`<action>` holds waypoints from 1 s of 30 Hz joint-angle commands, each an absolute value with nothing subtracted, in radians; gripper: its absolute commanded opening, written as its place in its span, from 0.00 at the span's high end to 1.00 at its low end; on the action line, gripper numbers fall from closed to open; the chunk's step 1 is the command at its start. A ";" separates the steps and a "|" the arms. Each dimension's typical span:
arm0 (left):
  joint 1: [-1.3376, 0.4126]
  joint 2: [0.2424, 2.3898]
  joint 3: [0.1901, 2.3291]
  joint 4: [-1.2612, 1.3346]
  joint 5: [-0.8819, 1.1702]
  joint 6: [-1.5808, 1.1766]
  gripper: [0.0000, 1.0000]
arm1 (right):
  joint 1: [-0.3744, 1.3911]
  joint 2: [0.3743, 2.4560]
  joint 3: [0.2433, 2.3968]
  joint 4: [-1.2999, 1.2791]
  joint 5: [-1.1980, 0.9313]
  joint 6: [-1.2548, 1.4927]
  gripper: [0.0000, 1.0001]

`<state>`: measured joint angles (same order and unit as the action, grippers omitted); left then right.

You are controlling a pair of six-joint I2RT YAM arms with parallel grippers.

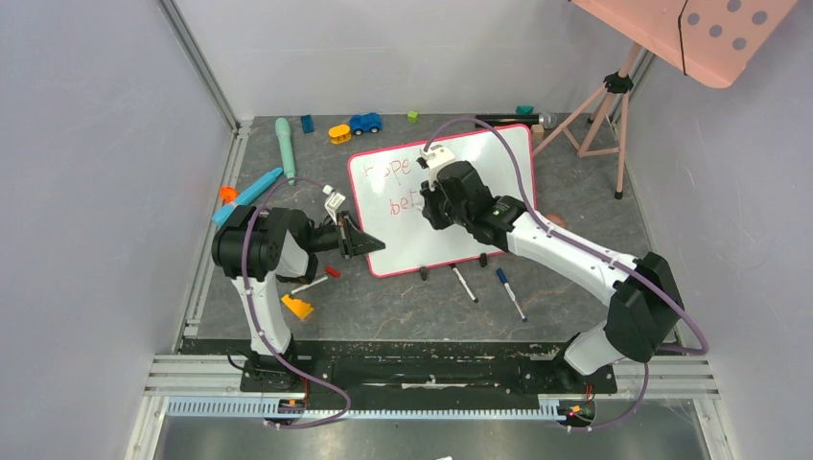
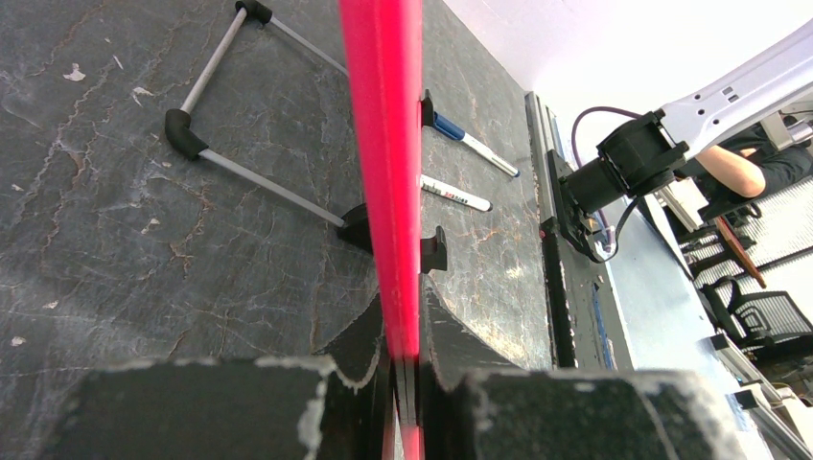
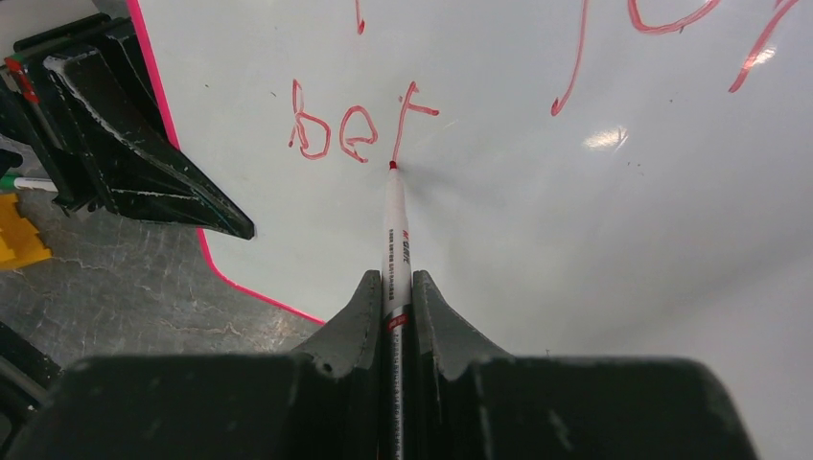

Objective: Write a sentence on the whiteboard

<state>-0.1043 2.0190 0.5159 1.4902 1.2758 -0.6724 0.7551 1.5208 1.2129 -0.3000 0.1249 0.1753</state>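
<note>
**Second line under way: marker tip at the foot of the "t" in "bet"**

We find the sentence (image 3: 360, 134) part written in red. The top view shows "hope" on the upper line. The right wrist view cuts off further strokes there that we cannot read. The lower line reads "bet" so far.

It sits on the board (image 1: 407, 244), which stands propped on its feet at mid-table, between the two arms. The marker (image 3: 396, 230) touches the board with its tip at the base of the "t". The right gripper (image 3: 393, 287) is closed on the marker's barrel. The left gripper (image 2: 403, 321) is clamped on the board's left edge, with the red frame running between its jaws.

In our judgement the next letter should begin just right of the "t", on the same baseline. Pressure should be light and even, and the tip should lift cleanly between strokes. The left clamp must hold firm, since a propped board could rock under the tip. The bare white to the right looks ample for the remaining words.

Two spare markers (image 1: 465, 285) lie on the table just in front of the feet, below the right forearm and clear of the tip. A blue car (image 1: 365, 123) and other toys lie behind the board, well apart.

The left fingers sit near the "b", but the writing runs away from them. The right arm's cable (image 1: 522, 168) arcs over the board's upper part. We cannot tell whether it touches the ink.
</note>
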 commanded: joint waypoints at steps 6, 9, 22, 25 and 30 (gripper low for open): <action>-0.126 2.027 0.520 1.557 1.333 -0.537 0.98 | 0.749 1.494 1.205 -0.312 0.187 0.185 1.00; -0.126 2.027 0.520 1.557 1.333 -0.537 0.98 | 0.749 1.490 1.220 -0.316 0.208 0.181 1.00; -0.127 2.028 0.521 1.557 1.333 -0.540 0.98 | 0.741 1.441 1.311 -0.307 0.167 0.197 1.00; -0.126 2.029 0.521 1.557 1.333 -0.540 0.98 | 0.735 1.444 1.319 -0.309 0.163 0.190 1.00; -0.126 2.029 0.522 1.557 1.333 -0.539 0.98 | 0.723 1.461 1.319 -0.318 0.168 0.192 1.00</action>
